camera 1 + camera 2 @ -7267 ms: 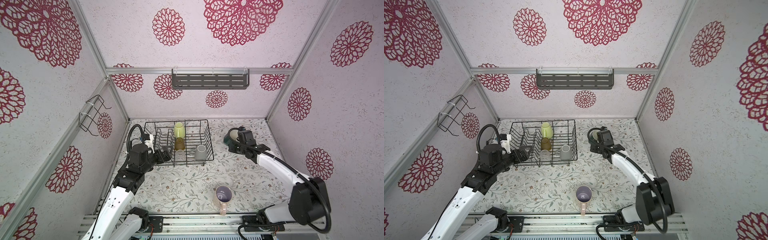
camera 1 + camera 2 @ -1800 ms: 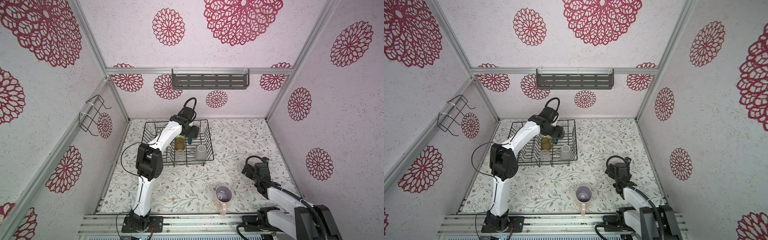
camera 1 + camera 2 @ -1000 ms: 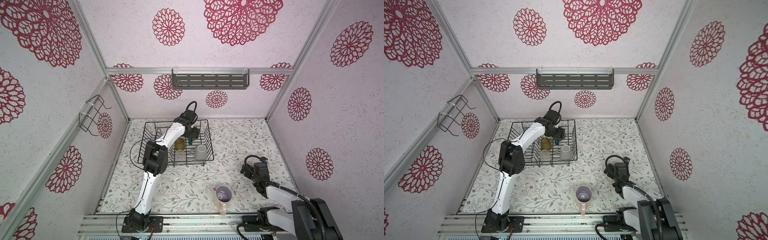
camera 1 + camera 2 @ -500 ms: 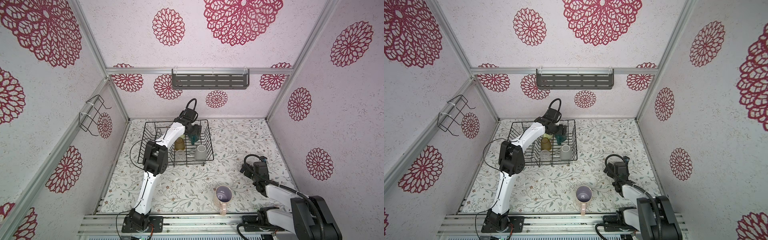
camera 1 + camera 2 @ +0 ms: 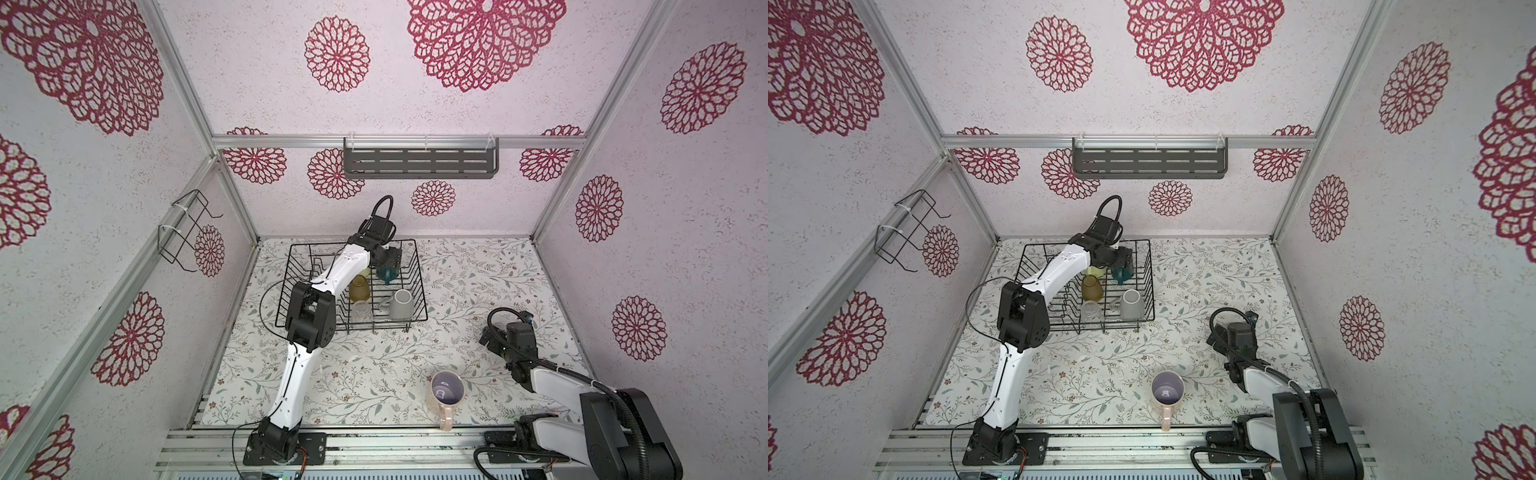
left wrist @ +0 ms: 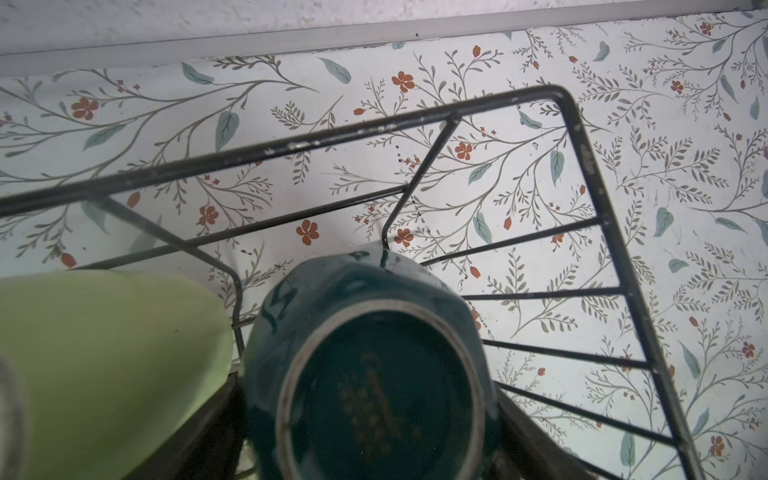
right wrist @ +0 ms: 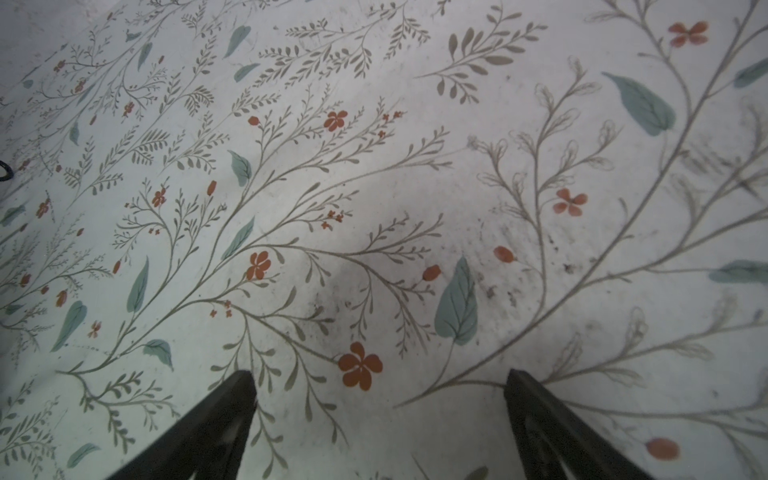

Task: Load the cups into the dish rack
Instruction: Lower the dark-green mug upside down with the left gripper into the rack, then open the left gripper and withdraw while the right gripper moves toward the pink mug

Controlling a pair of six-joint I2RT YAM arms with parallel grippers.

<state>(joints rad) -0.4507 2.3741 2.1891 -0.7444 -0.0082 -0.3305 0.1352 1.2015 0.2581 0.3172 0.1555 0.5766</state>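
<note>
overall, floral tabletop (image 5: pixel 478 270), red-medallion walls (image 5: pixel 257 83)

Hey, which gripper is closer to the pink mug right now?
Right. The right gripper hovers over the table just beyond the pink mug, to its right; the left gripper is far off at the teal mug in the dish rack.
</note>
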